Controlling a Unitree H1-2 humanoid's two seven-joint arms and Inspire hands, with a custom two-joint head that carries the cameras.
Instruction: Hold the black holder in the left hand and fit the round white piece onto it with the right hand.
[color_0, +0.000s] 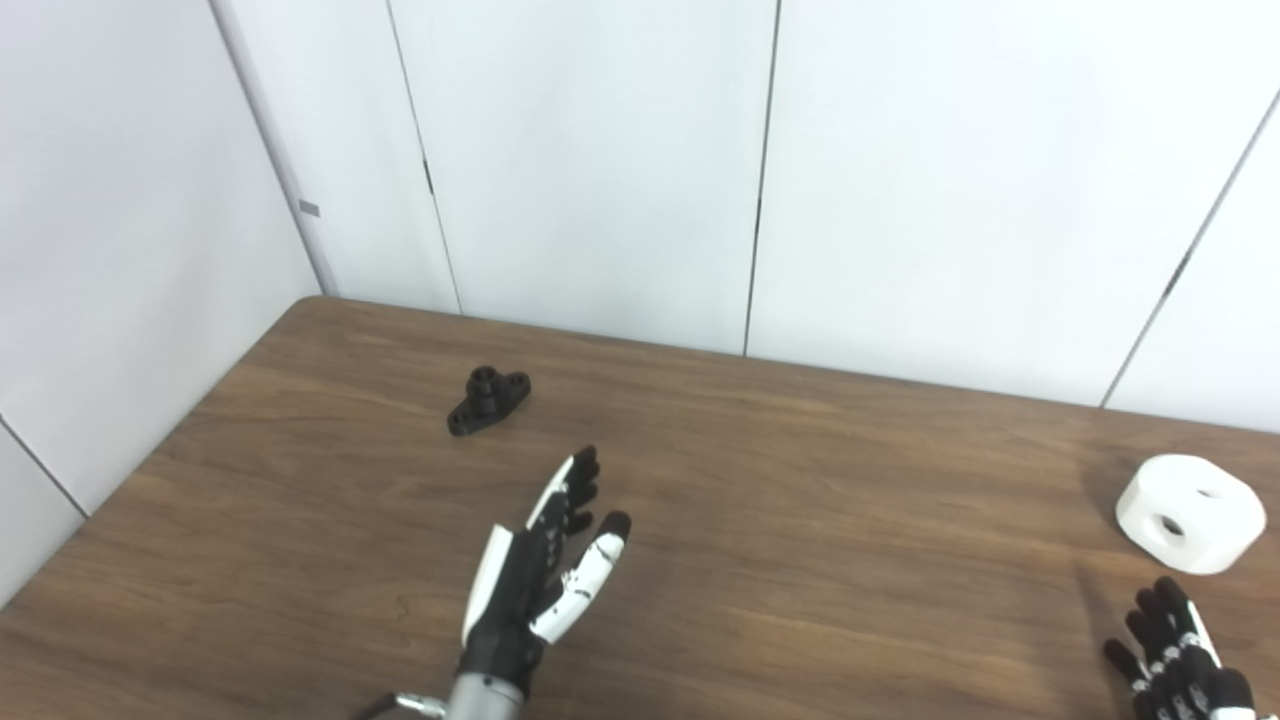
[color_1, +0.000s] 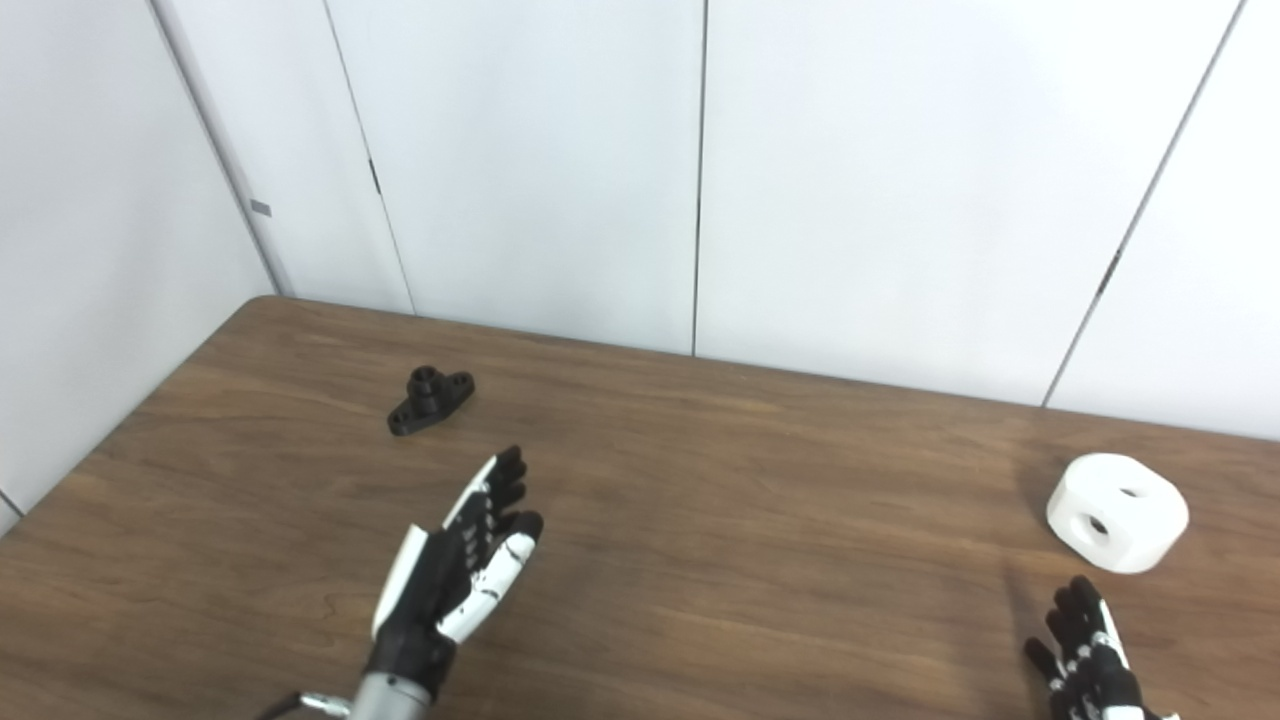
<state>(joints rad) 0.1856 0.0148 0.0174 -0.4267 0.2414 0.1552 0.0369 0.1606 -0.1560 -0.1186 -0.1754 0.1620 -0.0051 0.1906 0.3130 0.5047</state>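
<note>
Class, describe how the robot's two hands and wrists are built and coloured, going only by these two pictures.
The left hand has black fingers with white shell panels along the back and thumb, a silver-grey cylindrical wrist, and a thin dark cable at its base. The right hand shows black fingers with small white markings; its wrist is cut off by the frame.

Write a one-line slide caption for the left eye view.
Open left hand nears the black holder; open right hand waits below the round white piece on the table.
</note>
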